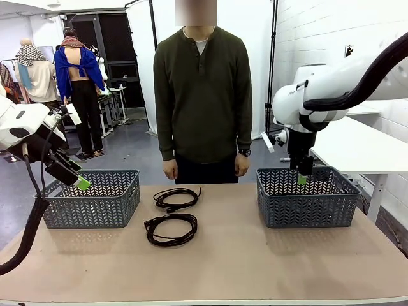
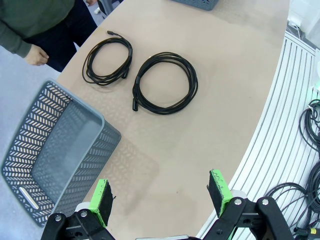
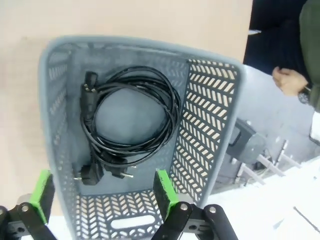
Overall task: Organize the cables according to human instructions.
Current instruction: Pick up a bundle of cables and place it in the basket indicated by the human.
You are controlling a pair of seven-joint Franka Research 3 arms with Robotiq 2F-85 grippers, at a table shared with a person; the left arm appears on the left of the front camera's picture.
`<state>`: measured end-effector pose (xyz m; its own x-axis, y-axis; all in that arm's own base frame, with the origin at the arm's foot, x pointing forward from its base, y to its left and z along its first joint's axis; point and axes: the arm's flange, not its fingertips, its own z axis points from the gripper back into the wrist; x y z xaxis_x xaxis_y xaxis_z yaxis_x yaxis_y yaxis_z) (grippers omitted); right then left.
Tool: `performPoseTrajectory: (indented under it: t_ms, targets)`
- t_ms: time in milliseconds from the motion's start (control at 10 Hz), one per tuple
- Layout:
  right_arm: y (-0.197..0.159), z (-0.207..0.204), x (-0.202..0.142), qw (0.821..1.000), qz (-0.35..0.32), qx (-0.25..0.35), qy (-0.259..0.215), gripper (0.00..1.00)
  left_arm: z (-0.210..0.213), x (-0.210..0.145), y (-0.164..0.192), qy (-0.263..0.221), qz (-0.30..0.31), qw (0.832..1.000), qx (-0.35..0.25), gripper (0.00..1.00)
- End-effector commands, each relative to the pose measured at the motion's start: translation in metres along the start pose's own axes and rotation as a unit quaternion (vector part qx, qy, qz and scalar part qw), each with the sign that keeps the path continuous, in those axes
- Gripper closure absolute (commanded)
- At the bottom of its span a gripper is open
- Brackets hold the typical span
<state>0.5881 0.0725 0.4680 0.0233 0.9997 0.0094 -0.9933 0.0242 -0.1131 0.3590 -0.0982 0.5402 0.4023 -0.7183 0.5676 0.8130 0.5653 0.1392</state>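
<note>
Front view: my L gripper, jaws released and empty, hangs by the L basket. My R gripper, likewise released and empty, hangs over the R basket. Two cables lie flat on the table btwn the baskets. The far coil has its free end pointing far-right. The near coil has its long axis left-right, plug at its left. R wrist view: the basket coil runs lengthwise along the basket, w/ pronged plugs toward my fingers; possibly two cords stacked. The person stands at the far edge.
</note>
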Motion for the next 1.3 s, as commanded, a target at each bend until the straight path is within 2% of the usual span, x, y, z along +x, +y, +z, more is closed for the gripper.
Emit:
performPoseTrajectory:
  t_ms: [0,200,600,800,1000,1100,1200]
  targets:
    - [0.033,0.019,0.014,0.998,-0.043,-0.013,-0.033,0.00,-0.002,-0.002,0.002,-0.012,-0.002,1.000,-0.001,0.00]
    - [0.056,0.035,0.021,0.995,-0.077,-0.006,-0.056,0.00,-0.002,-0.002,0.002,-0.012,-0.002,1.000,-0.001,0.00]
    - [0.118,0.030,0.027,0.983,-0.102,0.012,-0.153,0.00,-0.002,-0.002,0.002,-0.012,-0.002,1.000,-0.001,0.00]
    - [0.142,0.027,0.029,0.979,-0.109,-0.003,-0.170,0.00,-0.002,-0.002,0.002,-0.012,-0.002,1.000,-0.001,0.00]
    - [0.157,0.020,0.032,0.979,-0.097,0.010,-0.177,0.00,-0.002,-0.002,0.002,-0.012,-0.002,1.000,-0.001,0.00]
    - [0.163,0.014,0.036,0.983,-0.051,0.029,-0.173,0.00,-0.002,-0.002,0.002,-0.012,-0.002,1.000,-0.001,0.00]
    - [0.149,0.029,0.035,0.981,-0.113,0.014,-0.155,0.00,-0.002,-0.002,0.002,-0.012,-0.002,1.000,-0.001,0.00]
